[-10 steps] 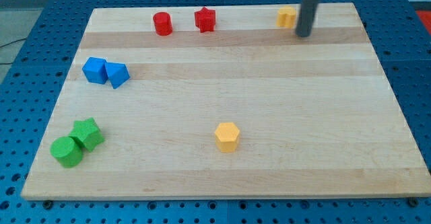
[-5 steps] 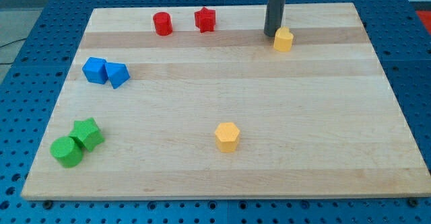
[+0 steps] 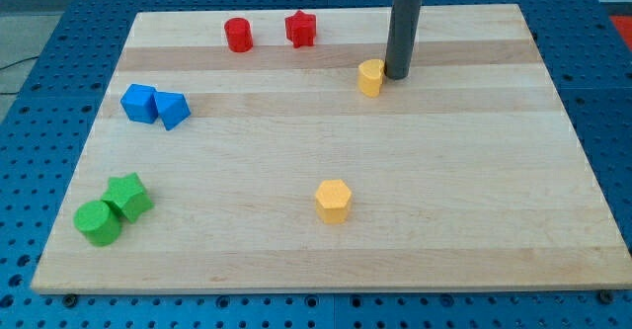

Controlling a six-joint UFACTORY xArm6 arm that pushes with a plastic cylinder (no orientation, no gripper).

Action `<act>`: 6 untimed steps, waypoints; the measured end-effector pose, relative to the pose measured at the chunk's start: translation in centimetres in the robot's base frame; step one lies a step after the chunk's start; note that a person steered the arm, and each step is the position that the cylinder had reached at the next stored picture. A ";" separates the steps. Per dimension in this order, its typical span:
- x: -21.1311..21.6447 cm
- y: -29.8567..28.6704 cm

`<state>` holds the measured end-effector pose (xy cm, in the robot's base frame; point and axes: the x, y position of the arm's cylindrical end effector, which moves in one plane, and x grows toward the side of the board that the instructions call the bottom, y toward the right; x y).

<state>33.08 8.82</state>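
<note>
My tip [image 3: 398, 76], the lower end of the straight dark rod, rests against the small yellow block [image 3: 370, 76], contacting it at the block's 3 o'clock side. No claw is fitted, so none shows. For a straight push, keep contact centred on that face; off-centre contact would likely spin the block. At 10 o'clock stand the red star block [image 3: 301, 29] and red cylinder [image 3: 237, 35]. The yellow hexagonal block [image 3: 334, 201] lies at 6 o'clock on the wooden desk [image 3: 474, 191].

Dark rod [image 3: 399, 76], two yellow, two red, two blue, two green blocks.
</note>
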 end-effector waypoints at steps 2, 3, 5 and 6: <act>6.3 -11.3; 2.7 -11.3; 10.0 -17.3; 9.6 -16.3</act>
